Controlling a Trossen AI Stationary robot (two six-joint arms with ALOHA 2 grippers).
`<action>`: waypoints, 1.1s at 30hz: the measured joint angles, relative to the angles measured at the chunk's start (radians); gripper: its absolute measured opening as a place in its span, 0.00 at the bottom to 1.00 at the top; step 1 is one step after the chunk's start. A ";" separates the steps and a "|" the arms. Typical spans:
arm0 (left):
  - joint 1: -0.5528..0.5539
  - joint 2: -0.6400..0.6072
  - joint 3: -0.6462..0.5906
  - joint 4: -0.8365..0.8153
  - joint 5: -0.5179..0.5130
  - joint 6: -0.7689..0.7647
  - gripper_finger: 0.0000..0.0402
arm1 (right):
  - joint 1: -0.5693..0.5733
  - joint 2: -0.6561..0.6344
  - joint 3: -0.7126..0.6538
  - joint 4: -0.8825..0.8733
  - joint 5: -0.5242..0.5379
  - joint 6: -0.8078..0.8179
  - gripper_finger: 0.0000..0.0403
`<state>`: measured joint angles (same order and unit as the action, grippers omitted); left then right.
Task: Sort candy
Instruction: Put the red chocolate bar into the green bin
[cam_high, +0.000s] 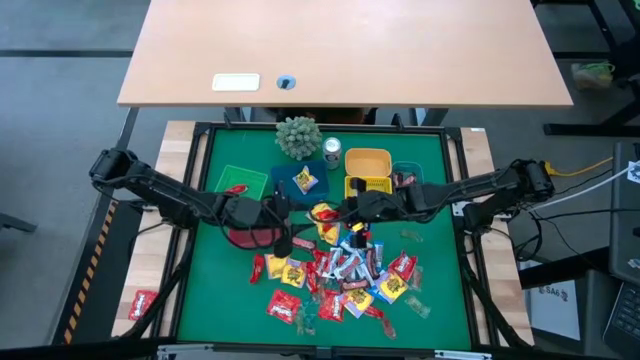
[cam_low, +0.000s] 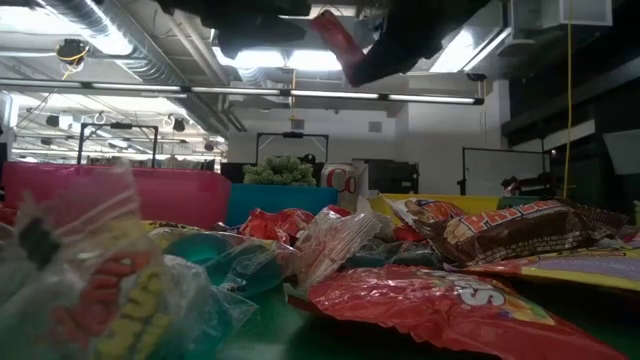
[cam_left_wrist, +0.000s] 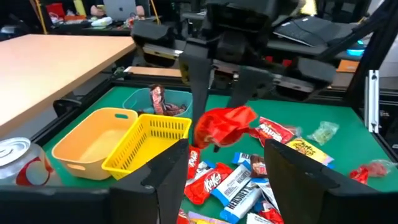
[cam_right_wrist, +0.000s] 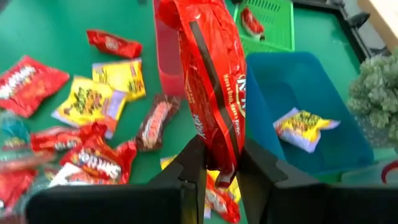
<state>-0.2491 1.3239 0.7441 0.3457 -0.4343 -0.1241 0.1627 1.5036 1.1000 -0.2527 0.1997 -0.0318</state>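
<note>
Right hand (cam_right_wrist: 217, 163): fingers pinching a red wrapped sweet (cam_right_wrist: 211, 81), held up above the table (cam_high: 215, 290) near the middle.
Left hand (cam_left_wrist: 214, 180): fingers spread, empty, facing the right hand, beside the red bin (cam_high: 250, 235).
Candy (cam_high: 335, 280): heaped on the green mat, in front of the bins.
Blue bin (cam_right_wrist: 298, 99): holds one yellow sweet (cam_right_wrist: 305, 127).
Yellow basket (cam_left_wrist: 118, 143): beside the can (cam_left_wrist: 18, 162).

A green table mat (cam_high: 215, 300) is covered near the middle with scattered candy (cam_high: 340, 280); coloured bins (cam_high: 367, 168) are set along the far edge.
</note>
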 joint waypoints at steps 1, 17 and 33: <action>0.001 0.000 0.000 0.005 0.000 0.000 0.49 | 0.000 0.000 0.000 0.013 0.000 0.000 0.17; 0.007 0.000 0.000 0.038 0.001 0.001 0.49 | 0.000 0.085 0.001 0.214 0.028 -0.004 0.17; 0.012 0.000 0.000 -0.018 0.000 0.000 0.26 | 0.000 0.087 0.000 0.201 0.035 -0.004 0.17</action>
<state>-0.2375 1.3239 0.7444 0.3281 -0.4346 -0.1238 0.1631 1.5906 1.0996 -0.0517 0.2344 -0.0357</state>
